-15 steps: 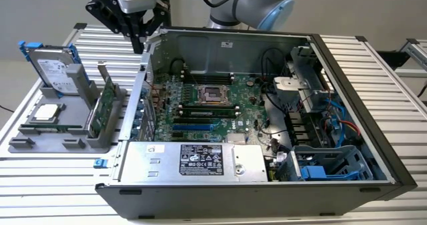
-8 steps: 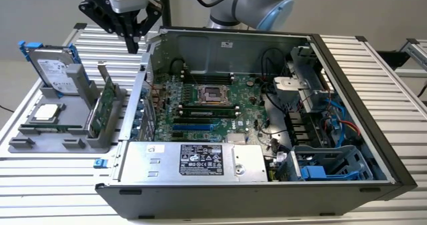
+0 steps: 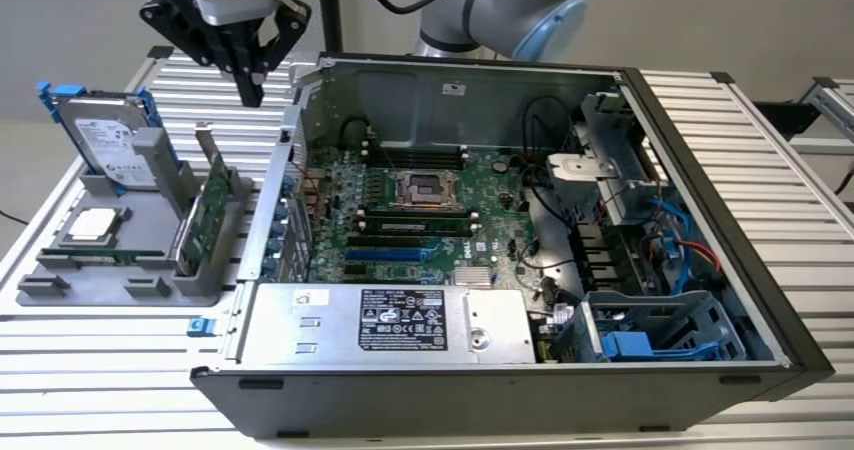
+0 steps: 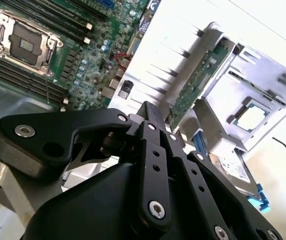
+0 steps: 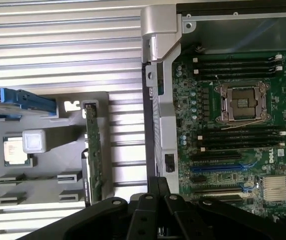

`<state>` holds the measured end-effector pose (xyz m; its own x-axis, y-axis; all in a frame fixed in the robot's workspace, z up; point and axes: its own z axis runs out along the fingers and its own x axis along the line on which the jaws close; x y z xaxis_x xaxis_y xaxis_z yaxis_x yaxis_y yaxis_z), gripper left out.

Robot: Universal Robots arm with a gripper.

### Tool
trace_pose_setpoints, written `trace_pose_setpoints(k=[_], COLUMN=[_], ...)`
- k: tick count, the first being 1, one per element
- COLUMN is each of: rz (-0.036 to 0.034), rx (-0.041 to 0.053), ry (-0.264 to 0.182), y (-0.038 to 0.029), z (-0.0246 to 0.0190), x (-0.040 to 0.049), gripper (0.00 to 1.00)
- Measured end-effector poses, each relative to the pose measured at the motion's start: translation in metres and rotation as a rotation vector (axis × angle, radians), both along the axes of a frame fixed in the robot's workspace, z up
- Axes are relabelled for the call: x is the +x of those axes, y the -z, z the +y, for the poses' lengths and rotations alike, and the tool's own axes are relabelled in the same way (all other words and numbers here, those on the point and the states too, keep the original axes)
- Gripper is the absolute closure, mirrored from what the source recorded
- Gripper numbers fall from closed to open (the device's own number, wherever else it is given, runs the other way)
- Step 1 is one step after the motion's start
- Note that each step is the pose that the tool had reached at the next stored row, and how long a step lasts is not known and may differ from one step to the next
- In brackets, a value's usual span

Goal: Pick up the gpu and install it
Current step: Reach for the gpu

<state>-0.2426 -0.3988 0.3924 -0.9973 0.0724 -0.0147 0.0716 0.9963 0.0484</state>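
A slatted metal table [image 3: 80, 370] carries an open computer case [image 3: 467, 410], laid on its side with the panel off, so the motherboard [image 3: 400, 220] and its slots face upward for access from above. On the exterior view's left of the case sits a gray holder [image 3: 120, 285]. It props a hard drive [image 3: 107, 140] and the gpu [image 3: 214, 205] on edge in slots, probably so each offers a free top edge to grasp. The gpu stands in the slot nearest the case, untouched. The end effector [image 3: 251, 95] hangs above it, well apart, pointing down, its fingers clenched together on nothing. A small processor [image 3: 91, 225] lies flat in the holder.
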Motion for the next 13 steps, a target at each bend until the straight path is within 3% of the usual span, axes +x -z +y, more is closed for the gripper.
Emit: trace_pose_setpoints(k=[13], rz=[0.0000], rx=[0.0000], ry=[0.002], y=[0.0000], z=[0.0000], x=[-0.0151], gripper=[1.00])
